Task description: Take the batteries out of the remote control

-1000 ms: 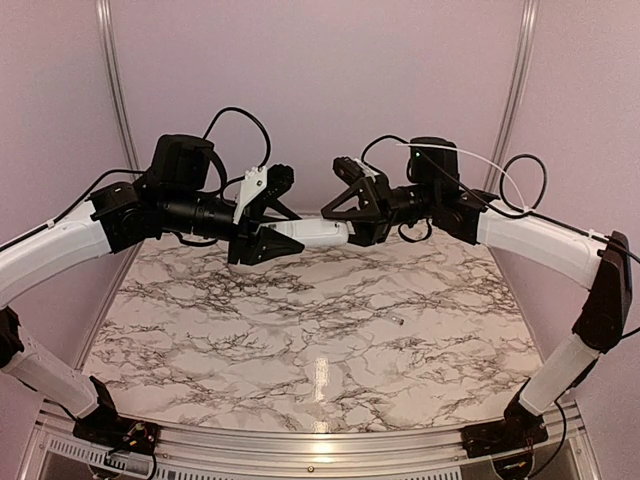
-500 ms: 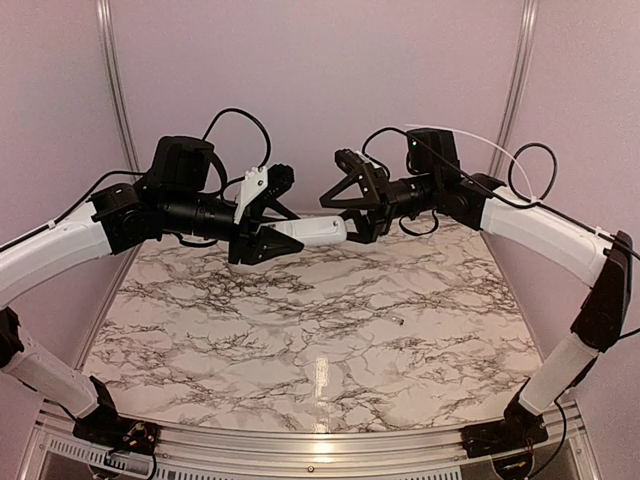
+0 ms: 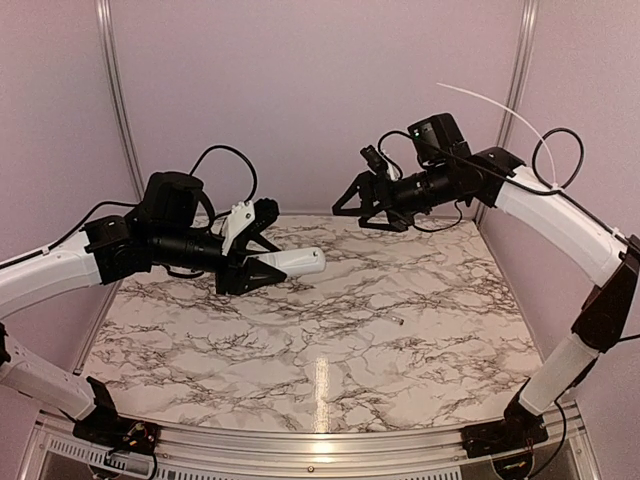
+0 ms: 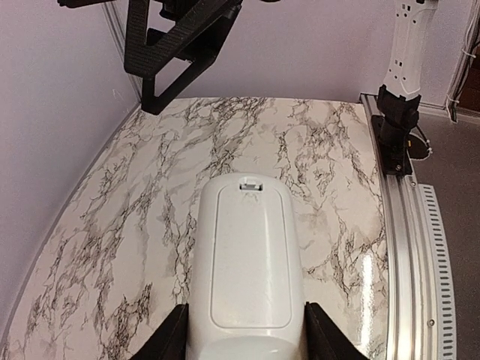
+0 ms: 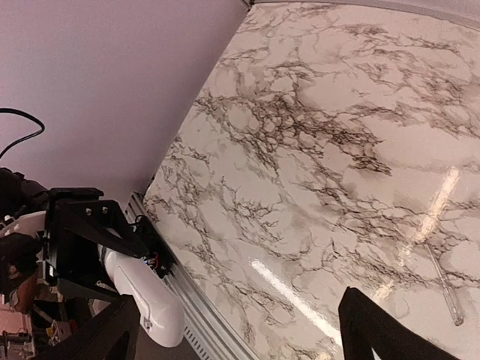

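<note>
My left gripper (image 3: 262,262) is shut on the remote control (image 3: 292,264), a white oblong handset held level above the table's left back part. In the left wrist view the remote control (image 4: 247,255) shows its back, with the compartment cover closed and its latch at the far end. The black fingers (image 4: 171,341) press on both of its sides. The batteries are hidden. My right gripper (image 3: 365,200) hangs open and empty, high at the back right, well apart from the remote. In the right wrist view its gripper (image 5: 240,337) spans bare table, and the remote control (image 5: 146,296) lies far off at the lower left.
The marble table (image 3: 400,370) has a thin pale stick (image 3: 398,321) lying right of centre, also seen as a stick (image 5: 442,289) in the right wrist view. Purple walls close in the back and sides. A metal rail (image 4: 405,247) runs along the near edge.
My right gripper has opened, let go of the remote's free end and drawn back up to the right. My left arm has sunk and shifted left with the remote.
</note>
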Tool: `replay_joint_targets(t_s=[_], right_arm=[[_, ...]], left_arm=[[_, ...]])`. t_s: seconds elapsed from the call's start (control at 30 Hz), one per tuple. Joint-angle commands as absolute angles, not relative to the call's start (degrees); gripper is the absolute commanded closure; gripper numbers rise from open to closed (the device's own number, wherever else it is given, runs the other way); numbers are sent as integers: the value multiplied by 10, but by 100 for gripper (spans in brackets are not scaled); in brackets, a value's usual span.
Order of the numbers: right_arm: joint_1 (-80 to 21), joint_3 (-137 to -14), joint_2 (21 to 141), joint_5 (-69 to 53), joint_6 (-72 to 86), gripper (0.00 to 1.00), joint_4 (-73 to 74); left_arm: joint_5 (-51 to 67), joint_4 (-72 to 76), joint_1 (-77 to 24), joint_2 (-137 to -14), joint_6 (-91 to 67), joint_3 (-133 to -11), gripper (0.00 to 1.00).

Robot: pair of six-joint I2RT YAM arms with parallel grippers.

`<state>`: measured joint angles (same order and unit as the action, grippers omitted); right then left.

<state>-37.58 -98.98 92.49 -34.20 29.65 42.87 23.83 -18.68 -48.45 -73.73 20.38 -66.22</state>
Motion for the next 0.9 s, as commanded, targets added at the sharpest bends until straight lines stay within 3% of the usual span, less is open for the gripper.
replay_joint_targets(t_s=[0.0, 0.13, 0.3, 0.63, 0.87], right_arm=[[-372, -956, 883, -102, 247, 10, 540], [-373, -928, 891, -9, 218, 11, 594], [-373, -882, 894, -4, 199, 12, 589], [-375, -895, 910, -221, 258, 16, 505], [-407, -919, 911, -280, 353, 17, 430]], left_arm=[[227, -156, -487, -708, 176, -628, 73], [223, -152, -487, -696, 165, -606, 73], [218, -137, -488, -696, 150, -579, 73], [178, -99, -493, -725, 102, -549, 73], [157, -111, -497, -768, 61, -590, 74]])
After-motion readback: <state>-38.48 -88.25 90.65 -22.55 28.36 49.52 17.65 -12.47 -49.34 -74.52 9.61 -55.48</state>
